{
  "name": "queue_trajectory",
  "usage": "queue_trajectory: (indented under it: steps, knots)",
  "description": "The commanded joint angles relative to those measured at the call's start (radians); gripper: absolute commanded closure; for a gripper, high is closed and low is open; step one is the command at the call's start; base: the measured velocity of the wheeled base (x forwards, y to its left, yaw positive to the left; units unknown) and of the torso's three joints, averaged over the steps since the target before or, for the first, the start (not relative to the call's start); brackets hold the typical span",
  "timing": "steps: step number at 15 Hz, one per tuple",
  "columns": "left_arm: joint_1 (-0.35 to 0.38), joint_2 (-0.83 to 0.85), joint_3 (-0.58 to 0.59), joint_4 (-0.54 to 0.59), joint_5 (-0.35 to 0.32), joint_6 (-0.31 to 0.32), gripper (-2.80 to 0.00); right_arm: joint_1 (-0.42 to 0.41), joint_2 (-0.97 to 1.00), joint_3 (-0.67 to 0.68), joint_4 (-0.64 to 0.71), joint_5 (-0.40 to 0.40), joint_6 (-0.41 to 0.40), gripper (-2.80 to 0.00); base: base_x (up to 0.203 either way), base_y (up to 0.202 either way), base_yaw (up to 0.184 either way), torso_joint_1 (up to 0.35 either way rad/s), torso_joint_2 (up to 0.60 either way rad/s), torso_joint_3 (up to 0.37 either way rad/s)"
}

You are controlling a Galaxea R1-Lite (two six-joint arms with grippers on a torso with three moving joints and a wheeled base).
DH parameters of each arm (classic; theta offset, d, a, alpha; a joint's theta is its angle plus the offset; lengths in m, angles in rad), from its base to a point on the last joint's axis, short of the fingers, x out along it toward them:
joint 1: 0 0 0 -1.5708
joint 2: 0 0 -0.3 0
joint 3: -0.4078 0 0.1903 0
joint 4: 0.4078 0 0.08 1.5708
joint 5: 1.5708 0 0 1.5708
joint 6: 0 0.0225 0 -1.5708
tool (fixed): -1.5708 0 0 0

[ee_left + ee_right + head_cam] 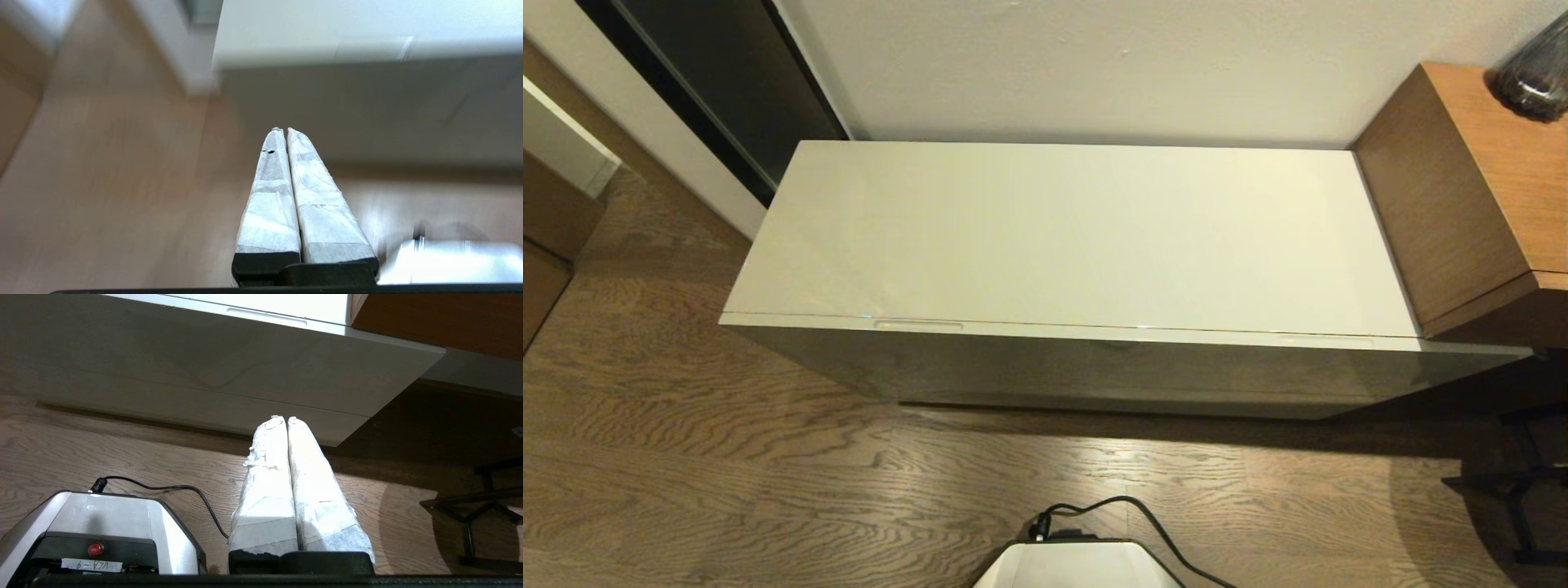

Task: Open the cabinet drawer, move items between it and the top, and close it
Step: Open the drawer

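Nearest the head cam is the robot base (1078, 565), white housing w/ a black cable (1152, 523) looping off it across the wood floor (686, 457). Past that sits the low cabinet, its glossy cream top (1062, 237) bare, drawer front (1111, 371) flush w/ the body, so it's closed. A slim handle recess (918, 325) sits near the front edge on the left side, another (1327, 337) toward the right. Brown wooden unit (1462, 196) butts up against the cabinet's right end, dark glass thing (1535, 73) on top of it. Neither arm shows in the head view. Left gripper (282, 130) is held high above the floor, facing the cabinet's left front corner, taped fingers pressed together, nothing btwn them. Right gripper (282, 417) is the same deal: fingers together, empty, held high and back from the drawer front, pointing toward the cabinet's right end, base just beside it.
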Motion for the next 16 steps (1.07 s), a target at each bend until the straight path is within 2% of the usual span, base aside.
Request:
queue_trajectory:
  steps: [1, 2, 3, 4, 16]
  knots:
    - [0.000, 0.003, 0.032, 0.069, -0.037, -0.032, 0.00, 0.000, 0.001, 0.000, -0.001, 0.001, -0.001, 0.00, 0.000, 0.000, 0.000, 0.000, 0.00, 0.000]
    - [0.000, 0.003, 0.034, 0.109, -0.066, -0.103, 0.00, 0.000, 0.001, 0.000, -0.001, 0.001, -0.001, 0.00, 0.000, 0.000, 0.000, 0.000, 0.00, 0.000]
    - [0.000, 0.003, 0.032, 0.182, -0.078, -0.126, 0.00, 0.000, 0.001, 0.000, -0.001, 0.001, -0.001, 0.00, 0.000, 0.000, 0.000, 0.000, 0.00, 0.000]
    - [0.000, 0.003, 0.032, 0.189, -0.082, -0.134, 0.00, 0.000, 0.001, 0.000, -0.001, 0.001, -0.002, 0.00, 0.000, 0.000, 0.000, 0.000, 0.00, 0.000]
    - [0.000, 0.003, 0.037, 0.173, -0.085, -0.138, 0.00, 0.000, 0.001, 0.000, -0.001, 0.001, -0.001, 0.00, 0.000, 0.000, 0.000, 0.000, 0.00, 0.000]
